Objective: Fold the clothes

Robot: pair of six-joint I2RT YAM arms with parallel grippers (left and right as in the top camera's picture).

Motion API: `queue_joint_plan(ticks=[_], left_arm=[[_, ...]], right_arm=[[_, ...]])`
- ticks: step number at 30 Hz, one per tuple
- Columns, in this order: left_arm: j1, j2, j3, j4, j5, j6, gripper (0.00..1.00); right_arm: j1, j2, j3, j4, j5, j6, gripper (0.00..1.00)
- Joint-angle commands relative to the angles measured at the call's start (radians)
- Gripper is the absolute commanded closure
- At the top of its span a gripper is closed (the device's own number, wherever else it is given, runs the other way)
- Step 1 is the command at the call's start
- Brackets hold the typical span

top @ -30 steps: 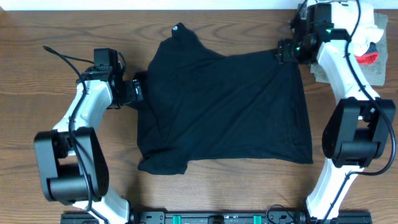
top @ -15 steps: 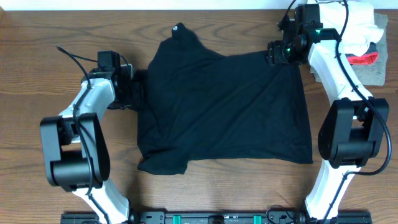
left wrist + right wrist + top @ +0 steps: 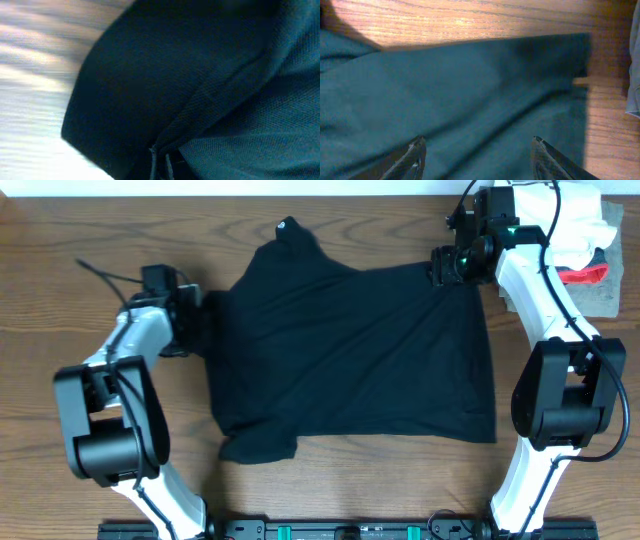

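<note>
One black T-shirt (edge in left gripper) on table

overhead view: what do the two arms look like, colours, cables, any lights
Both arms match: the left arm and right arm have white curved links between bulky black cylindrical joints. Each ends in a black claw: left claw, right claw. Thin black cables loop off both wrists. Small green lights glow near the right wrist.

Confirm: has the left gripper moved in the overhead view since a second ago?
Yes. The left gripper has shifted outward, dragging the black T-shirt's edge along with it.
</note>
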Motion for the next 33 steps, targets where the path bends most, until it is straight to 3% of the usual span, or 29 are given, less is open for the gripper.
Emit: queue_joint_plan(ticks=[1, 5, 8, 11, 13, 15, 27, 33], left_arm=[[0.088, 0.013, 0.023, 0.014, -0.044, 0.002, 0.94], [0.145, 0.013, 0.023, 0.039, -0.033, 0.002, 0.94], [0.150, 0.013, 0.023, 0.040, -0.025, 0.001, 0.83], [0.141, 0.013, 0.023, 0.036, -0.012, -0.002, 0.30], [0.136, 0.012, 0.023, 0.034, -0.006, -0.019, 0.12], [0.135, 0.006, 0.023, 0.025, -0.007, -0.052, 0.02], [0.135, -0.203, 0.058, -0.190, -0.007, -0.184, 0.02], [0.135, -0.267, 0.058, -0.250, -0.007, -0.203, 0.02]], right_arm=[[0.016, -0.002, 0.020, -0.001, -0.008, -0.015, 0.36], [0.019, -0.002, 0.020, 0.002, -0.008, -0.015, 0.36], [0.023, -0.002, 0.020, 0.002, -0.008, -0.015, 0.35], [0.026, -0.002, 0.020, 0.010, -0.008, -0.015, 0.35], [0.031, 0.001, 0.019, 0.013, -0.010, -0.011, 0.36], [0.040, 0.009, 0.019, 0.008, -0.010, -0.008, 0.38], [0.079, 0.075, 0.018, -0.075, 0.000, 0.055, 0.52], [0.082, 0.081, 0.010, -0.098, 0.000, 0.064, 0.53]])
